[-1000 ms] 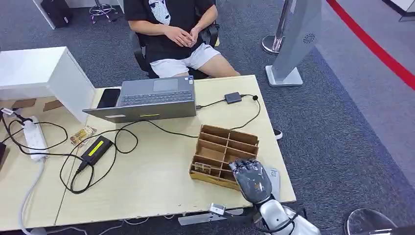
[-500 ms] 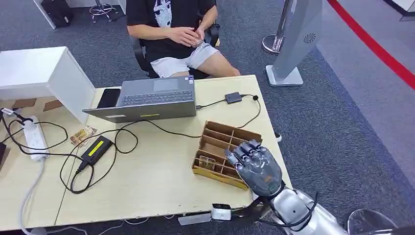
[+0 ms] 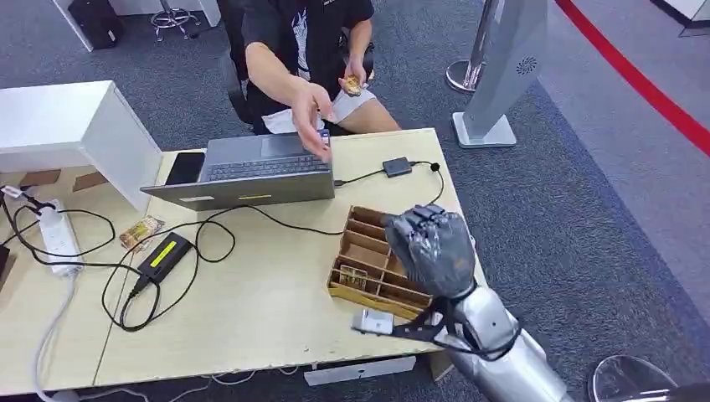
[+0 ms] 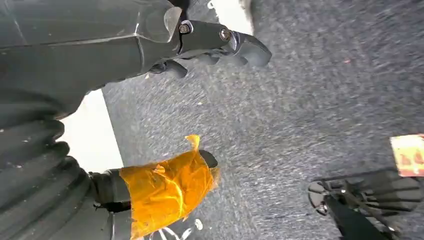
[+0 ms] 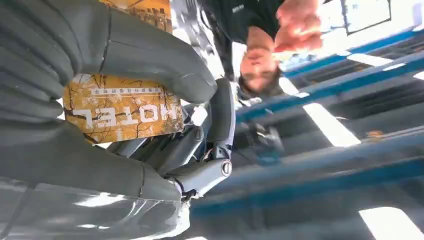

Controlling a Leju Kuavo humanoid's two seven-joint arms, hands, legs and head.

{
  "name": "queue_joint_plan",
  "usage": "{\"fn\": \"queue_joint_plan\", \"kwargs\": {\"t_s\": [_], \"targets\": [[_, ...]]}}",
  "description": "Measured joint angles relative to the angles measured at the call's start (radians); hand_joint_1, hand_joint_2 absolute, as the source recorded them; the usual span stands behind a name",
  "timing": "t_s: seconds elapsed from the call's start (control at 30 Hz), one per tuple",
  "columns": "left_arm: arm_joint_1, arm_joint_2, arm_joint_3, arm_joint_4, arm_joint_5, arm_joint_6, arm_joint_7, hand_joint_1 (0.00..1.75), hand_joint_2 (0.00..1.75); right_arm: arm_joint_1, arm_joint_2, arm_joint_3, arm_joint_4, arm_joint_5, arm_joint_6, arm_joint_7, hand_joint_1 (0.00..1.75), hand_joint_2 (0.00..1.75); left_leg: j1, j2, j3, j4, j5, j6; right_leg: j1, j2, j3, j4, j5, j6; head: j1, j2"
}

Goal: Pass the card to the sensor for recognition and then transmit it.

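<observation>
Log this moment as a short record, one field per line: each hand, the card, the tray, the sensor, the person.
right hand: raised over the tray, holds the card
card: yellow, printed HOTEL, pinned under the thumb
left hand: above grey carpet, holds nothing
tray: brown divided box on the table
sensor: flat white pad right of the tray, hidden by the right arm
person: seated behind the table, one hand reaching over the laptop

Yellow-brown patterned card (image 5: pixel 122 112), white lettering
</observation>
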Motion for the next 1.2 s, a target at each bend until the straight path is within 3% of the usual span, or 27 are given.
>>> {"fn": "queue_joint_plan", "kwargs": {"t_s": [0.07, 0.33, 0.43, 0.7, 0.73, 0.77, 1.2], "targets": [[-0.015, -0.003, -0.013, 0.000, -0.016, -0.010, 0.001, 0.00, 1.75, -0.112, 0.038, -0.002, 0.096, -0.039, 0.077, 0.029, 1.75, 1.75, 0.000, 0.000, 0.000, 0.000, 0.003, 0.001, 0.000, 0.000, 0.000, 0.000, 0.001, 0.001, 0.000, 0.000], [-0.049, -0.016, -0.052, 0.000, -0.042, -0.032, 0.012, 0.00, 1.75, -0.470, 0.160, -0.030, 0.470, -0.180, 0.235, 0.133, 1.75, 1.75, 0.000, -0.001, -0.001, 0.000, 0.005, -0.001, 0.000, -0.001, -0.001, 0.002, 0.003, 0.000, 0.000, 0.000], [-0.054, -0.020, -0.064, 0.000, -0.045, -0.034, 0.012, 0.00, 1.75, -0.564, 0.196, -0.047, 0.587, -0.195, 0.254, 0.145, 1.75, 1.75, 0.000, -0.001, -0.001, 0.000, 0.005, -0.001, 0.000, -0.001, -0.001, 0.001, 0.003, 0.000, 0.000, 0.000], [-0.061, -0.023, -0.072, 0.000, -0.047, -0.034, 0.012, 0.00, 1.75, -0.641, 0.247, -0.060, 0.730, -0.208, 0.253, 0.158, 1.75, 1.75, 0.000, -0.002, -0.002, 0.000, 0.005, -0.001, 0.000, -0.001, -0.003, 0.001, 0.002, 0.000, 0.000, 0.000], [-0.061, -0.023, -0.073, 0.000, -0.047, -0.034, 0.012, 0.00, 1.75, -0.648, 0.253, -0.060, 0.742, -0.208, 0.253, 0.161, 0.56, 1.75, 0.000, -0.002, -0.002, 0.000, 0.005, -0.001, 0.000, -0.001, -0.003, 0.001, 0.002, 0.000, 0.000, 0.000], [-0.062, -0.024, -0.073, 0.000, -0.047, -0.034, 0.012, 0.00, 1.75, -0.655, 0.258, -0.060, 0.753, -0.208, 0.253, 0.164, 0.00, 1.75, 0.000, -0.002, -0.002, 0.000, 0.005, -0.001, 0.000, -0.001, -0.003, 0.001, 0.002, 0.000, 0.000, 0.000], [-0.061, -0.025, -0.074, 0.000, -0.046, -0.034, 0.012, 0.00, 1.75, -0.674, 0.284, -0.078, 0.851, -0.268, 0.210, 0.151, 0.00, 1.75, 0.000, -0.002, -0.002, 0.000, 0.005, -0.001, 0.000, -0.001, -0.003, 0.001, 0.002, 0.000, 0.000, 0.000]]}}
